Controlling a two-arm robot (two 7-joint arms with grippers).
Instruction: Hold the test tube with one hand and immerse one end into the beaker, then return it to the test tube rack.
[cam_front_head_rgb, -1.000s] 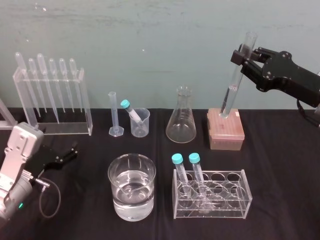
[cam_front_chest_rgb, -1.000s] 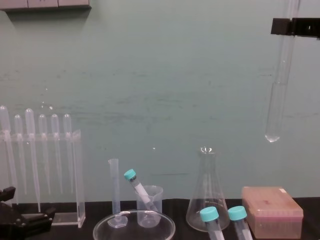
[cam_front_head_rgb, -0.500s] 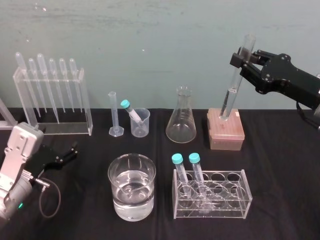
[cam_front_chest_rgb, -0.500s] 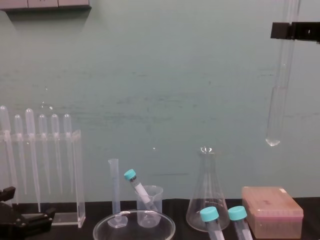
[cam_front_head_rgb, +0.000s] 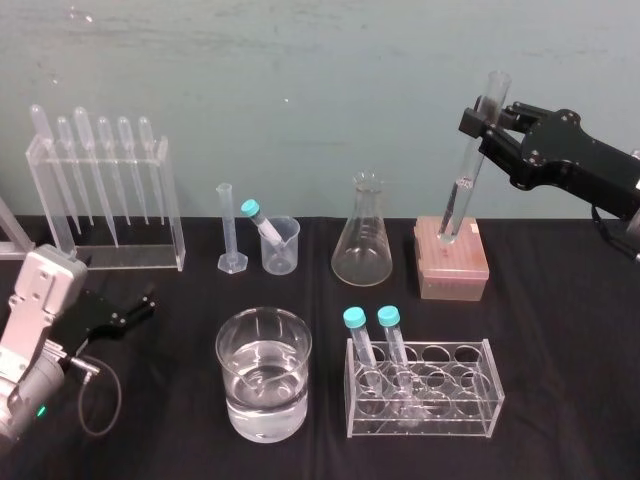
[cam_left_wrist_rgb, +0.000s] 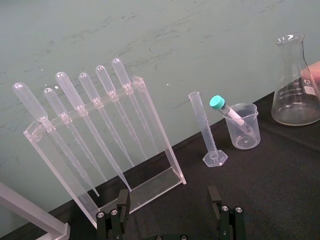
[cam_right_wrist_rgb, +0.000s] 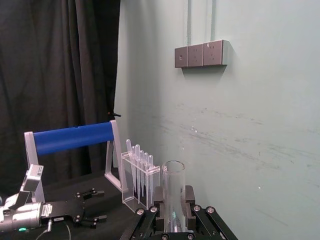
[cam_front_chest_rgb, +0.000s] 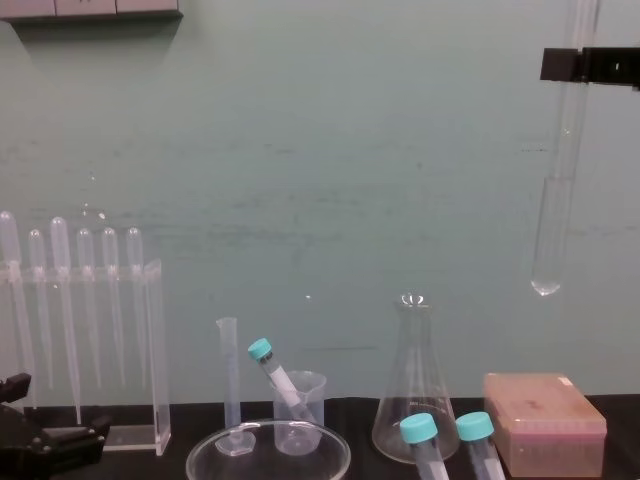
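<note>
Glass test tube (cam_front_head_rgb: 468, 180), tilted, is clamped in the right gripper's (cam_front_head_rgb: 487, 125) fingers above the test tube rack (cam_front_head_rgb: 452, 265); lowered askew, it could be cracked against the rack. The left gripper (cam_front_head_rgb: 140, 305) is parked at the desk's (cam_front_head_rgb: 570, 380) left edge, fingers apart.

My head camera looks down over the whole table (cam_front_head_rgb: 560, 300); the chest one sits low by its near edge, facing the wall; both share the flask (cam_front_head_rgb: 362, 245). Wrist cameras: left close on the pipette stand (cam_left_wrist_rgb: 100, 145), right over the test tube (cam_right_wrist_rgb: 173, 195)
</note>
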